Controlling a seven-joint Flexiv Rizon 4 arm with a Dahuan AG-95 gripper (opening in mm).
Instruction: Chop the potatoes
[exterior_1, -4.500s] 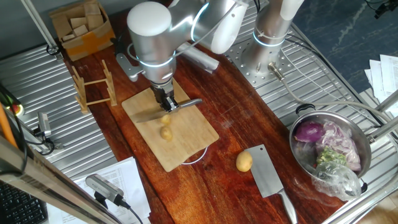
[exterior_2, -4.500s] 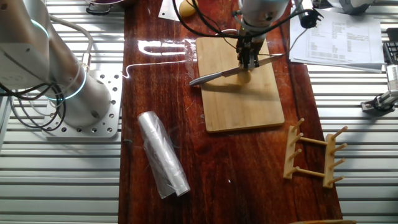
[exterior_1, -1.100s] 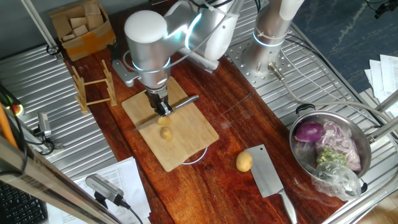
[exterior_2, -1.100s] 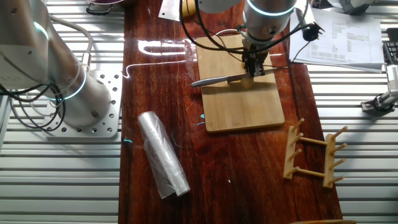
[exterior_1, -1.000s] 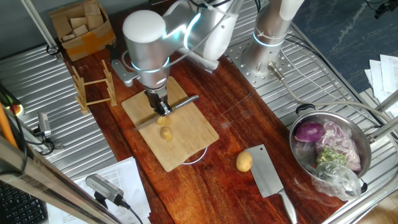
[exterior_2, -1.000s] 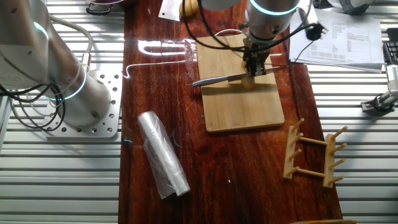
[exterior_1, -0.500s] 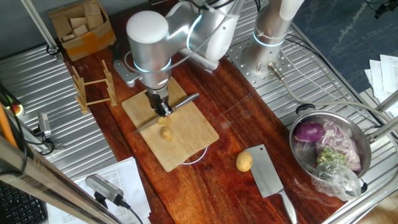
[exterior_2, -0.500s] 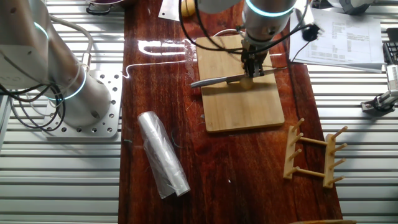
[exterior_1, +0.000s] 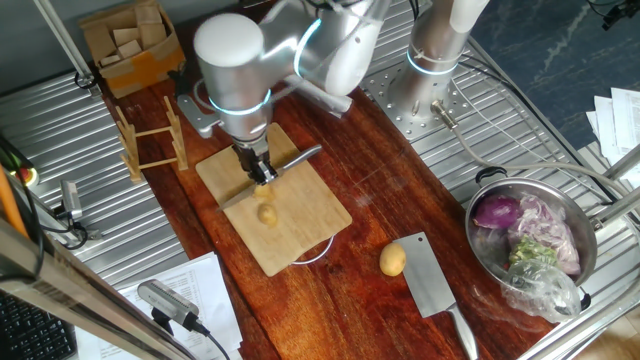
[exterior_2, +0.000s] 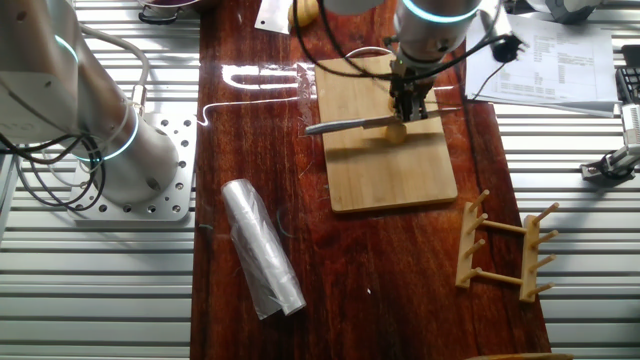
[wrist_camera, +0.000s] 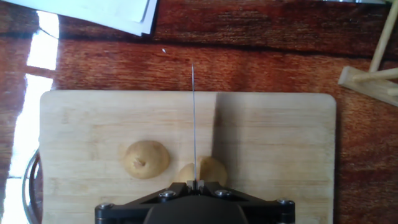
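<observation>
Tan potatoes (wrist_camera: 147, 159); pale wood board (wrist_camera: 273, 143); silver knife (exterior_2: 345, 125).

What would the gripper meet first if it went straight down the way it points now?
Most likely the potato under the knife that the gripper holds; the blade would press into it before the cutting board. The remaining height is unclear.

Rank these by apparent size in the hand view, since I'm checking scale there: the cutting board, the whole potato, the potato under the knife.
1. Cutting board
2. Whole potato
3. Potato under the knife, though the gripper partly hides it, so this is unsure.
</observation>
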